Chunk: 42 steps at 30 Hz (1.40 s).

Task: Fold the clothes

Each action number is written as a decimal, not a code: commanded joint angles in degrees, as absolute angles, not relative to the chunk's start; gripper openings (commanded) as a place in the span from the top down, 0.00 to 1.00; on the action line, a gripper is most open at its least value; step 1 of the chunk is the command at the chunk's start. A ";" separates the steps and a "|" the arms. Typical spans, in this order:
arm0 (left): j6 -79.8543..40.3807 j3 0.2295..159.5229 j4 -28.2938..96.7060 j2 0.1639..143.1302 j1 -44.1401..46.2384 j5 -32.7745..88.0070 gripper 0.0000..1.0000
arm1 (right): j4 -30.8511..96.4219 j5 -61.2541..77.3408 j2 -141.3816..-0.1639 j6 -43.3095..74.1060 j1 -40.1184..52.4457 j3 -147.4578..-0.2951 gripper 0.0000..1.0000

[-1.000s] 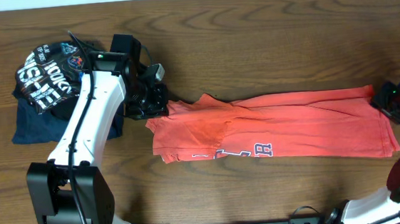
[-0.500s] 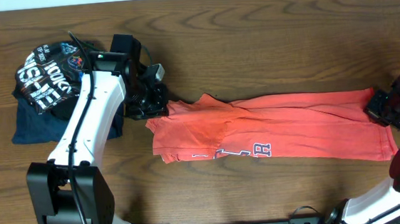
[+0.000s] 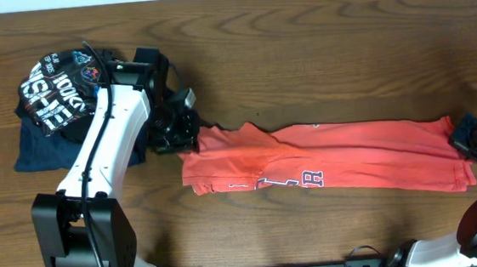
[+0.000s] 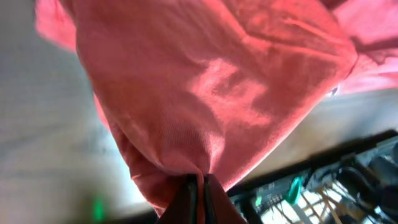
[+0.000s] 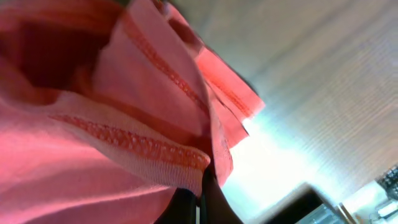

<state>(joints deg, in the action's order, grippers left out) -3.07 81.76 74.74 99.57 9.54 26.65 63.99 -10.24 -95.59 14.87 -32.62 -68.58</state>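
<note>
The orange-red T-shirt [image 3: 343, 155] lies as a long folded band across the table, white lettering showing at its front edge. My left gripper [image 3: 181, 135] is shut on the shirt's left end; in the left wrist view the cloth [image 4: 199, 93] bunches between the closed fingers [image 4: 200, 186]. My right gripper [image 3: 471, 139] is shut on the shirt's right end; in the right wrist view the stitched hem [image 5: 137, 143] is pinched between the fingers [image 5: 202, 193].
A black garment with white lettering [image 3: 54, 86] lies on a navy blue garment [image 3: 39, 149] at the far left, just behind my left arm. The wooden table [image 3: 317, 50] stretches behind the shirt.
Both grippers have pulled the shirt's far edge toward the front, so the band is narrower. The right gripper rose and moved slightly right; the left moved slightly toward the front.
</note>
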 commanded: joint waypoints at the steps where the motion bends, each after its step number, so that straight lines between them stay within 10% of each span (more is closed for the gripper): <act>1: -2.57 81.17 76.60 98.98 9.34 26.57 0.94 | 64.77 -13.50 -95.15 16.64 -33.91 -69.43 0.99; 15: -2.59 73.91 73.97 98.98 9.34 26.37 0.88 | 64.86 -14.37 -95.18 18.22 -34.65 -69.41 0.97; 18: -2.59 71.68 71.90 98.98 9.34 26.35 0.64 | 65.06 -13.69 -95.18 18.20 -34.65 -69.41 0.78; 29: -2.85 71.48 68.60 98.98 9.34 26.41 0.57 | 63.83 -12.45 -95.26 17.69 -34.65 -69.12 0.27; 42: -2.81 71.48 67.31 98.98 9.34 26.37 0.57 | 54.54 -8.47 -100.27 5.04 -34.65 -66.19 0.17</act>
